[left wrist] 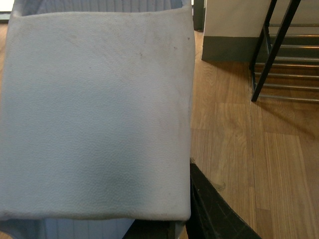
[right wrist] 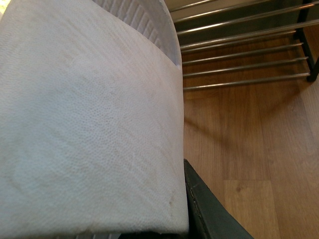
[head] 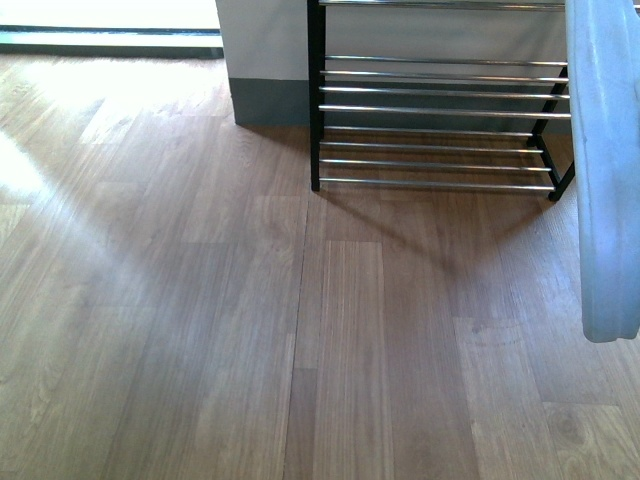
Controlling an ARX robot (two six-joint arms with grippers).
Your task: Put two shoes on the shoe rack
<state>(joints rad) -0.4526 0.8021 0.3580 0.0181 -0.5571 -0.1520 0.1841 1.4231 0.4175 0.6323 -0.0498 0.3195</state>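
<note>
My left fingers (left wrist: 214,215) are clamped on a pale blue slide sandal (left wrist: 94,114), whose finely textured strap fills that wrist view, with a ribbed footbed behind it. My right fingers (right wrist: 212,211) grip a second sandal (right wrist: 84,124), which looks whiter up close and hangs at the right edge of the front view, off the floor. The shoe rack (head: 440,110), with black uprights and chrome rods, stands on the wood plank floor (head: 250,330) against a white wall (head: 262,40) with grey skirting (head: 268,102). Bright glare washes the planks on the left.
</note>
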